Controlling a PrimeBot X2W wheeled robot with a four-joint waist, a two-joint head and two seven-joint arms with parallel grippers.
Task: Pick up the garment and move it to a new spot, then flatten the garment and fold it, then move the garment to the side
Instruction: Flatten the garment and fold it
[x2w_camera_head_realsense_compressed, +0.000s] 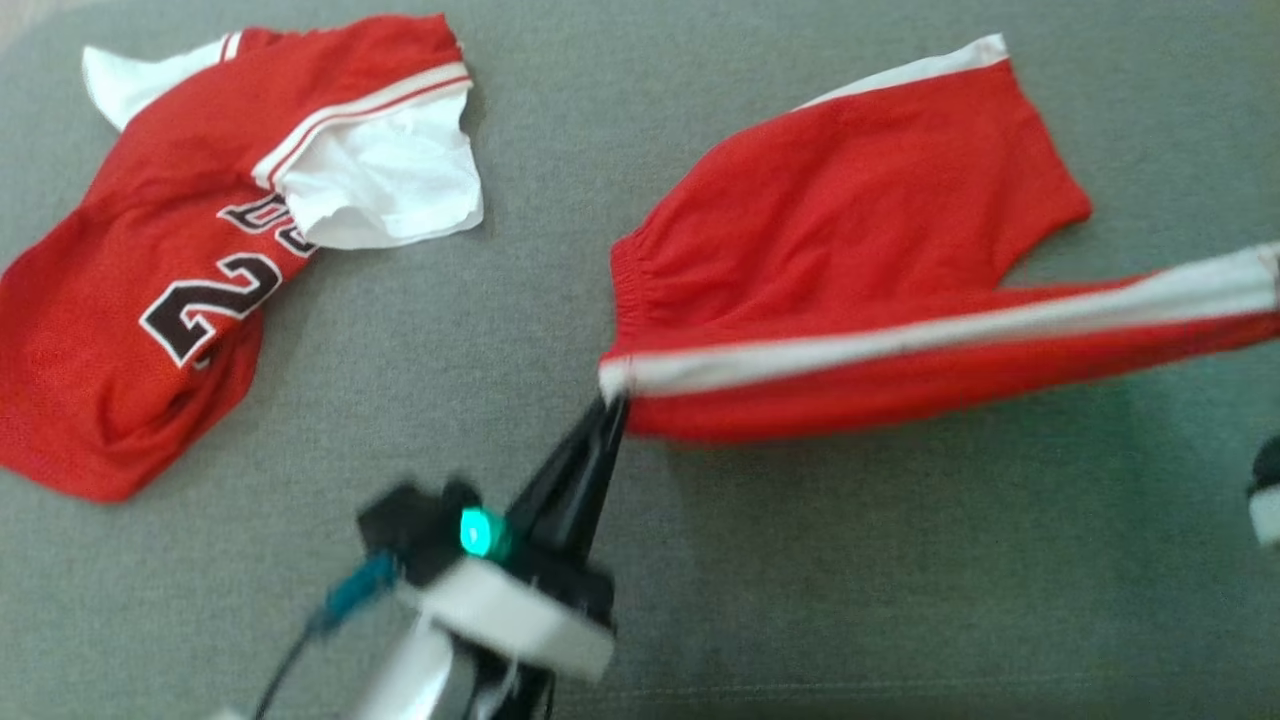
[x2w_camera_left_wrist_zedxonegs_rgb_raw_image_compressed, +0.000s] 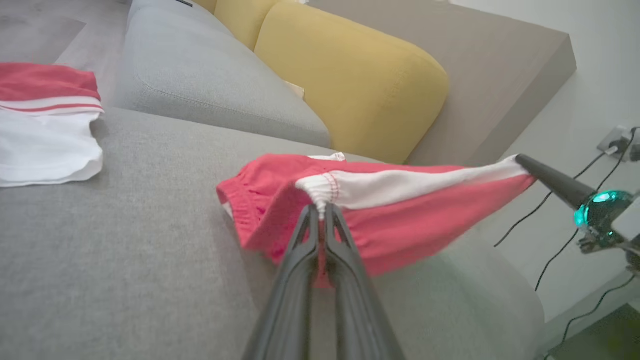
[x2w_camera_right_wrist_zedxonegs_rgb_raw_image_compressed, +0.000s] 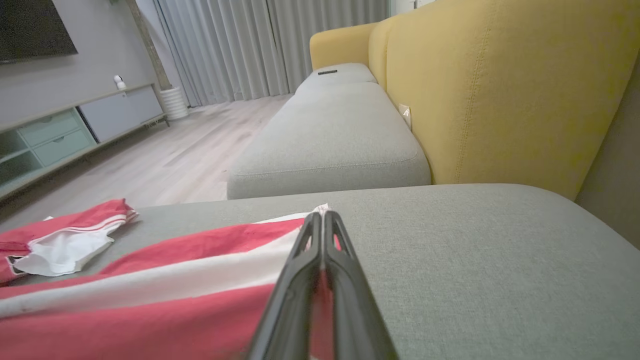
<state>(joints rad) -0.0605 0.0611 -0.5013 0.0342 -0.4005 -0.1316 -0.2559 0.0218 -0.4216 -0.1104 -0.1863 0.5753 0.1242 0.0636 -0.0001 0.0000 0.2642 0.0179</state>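
Jaws on both arms are pinching shut on the red shorts (x2w_camera_head_realsense_compressed: 850, 230); the left gripper (x2w_camera_head_realsense_compressed: 612, 405) is clenching the white-striped corner of the elastic waistband, its long dark fingers pressing together with cloth caught between them; the right gripper (x2w_camera_right_wrist_zedxonegs_rgb_raw_image_compressed: 322, 216) is clamping the far end of the same white side stripe, with red fabric showing between its fingers. The shorts are stretching taut along that stripe from one grip to the other; the held edge is hanging clear of the grey sofa seat (x2w_camera_head_realsense_compressed: 450, 330), while the rest of the garment is resting on the cushion beyond it, toward the right of the head view. A red basketball jersey (x2w_camera_head_realsense_compressed: 150, 250) with white trim and a black number is lying crumpled on the left of the same seat, well apart from the shorts. A yellow back cushion (x2w_camera_left_wrist_zedxonegs_rgb_raw_image_compressed: 350, 75) is standing behind the seat; in the left wrist view a green light is glowing on the right arm's gripper body, and black cables (x2w_camera_left_wrist_zedxonegs_rgb_raw_image_compressed: 550, 200) are hanging down the pale wall beside it.
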